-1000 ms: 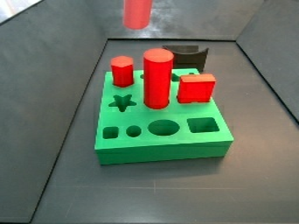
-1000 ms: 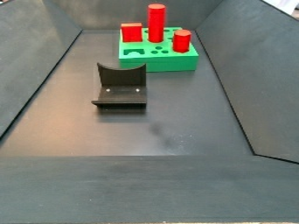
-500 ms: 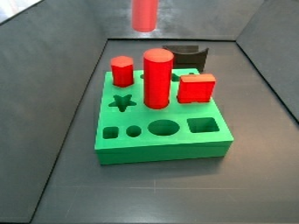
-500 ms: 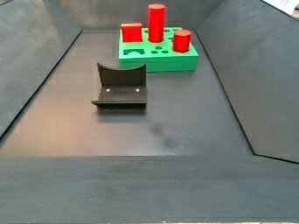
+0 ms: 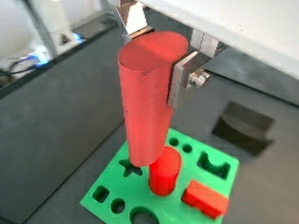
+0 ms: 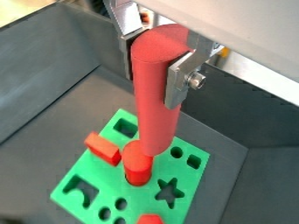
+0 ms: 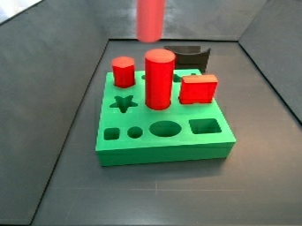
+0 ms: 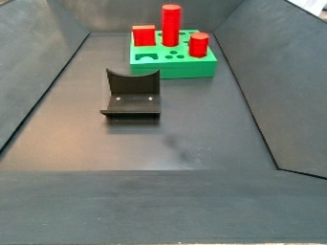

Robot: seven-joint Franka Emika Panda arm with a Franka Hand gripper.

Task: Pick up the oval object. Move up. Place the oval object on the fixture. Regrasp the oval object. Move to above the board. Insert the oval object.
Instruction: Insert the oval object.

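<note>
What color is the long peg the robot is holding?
Red. The oval object shows best in a wrist view, clamped in the gripper above the board.

Gripper [image 5: 158, 54] hangs high above the board [image 7: 162, 146], clamped on the oval peg [image 5: 142, 109], clear air all around it. Below, the tall cylinder [image 7: 160, 79], hex peg [image 7: 123, 71] and red block [image 7: 199, 89] crowd the board's back half; its front holes lie open. The fixture [image 8: 132, 97] stands well apart on bare floor.
</note>
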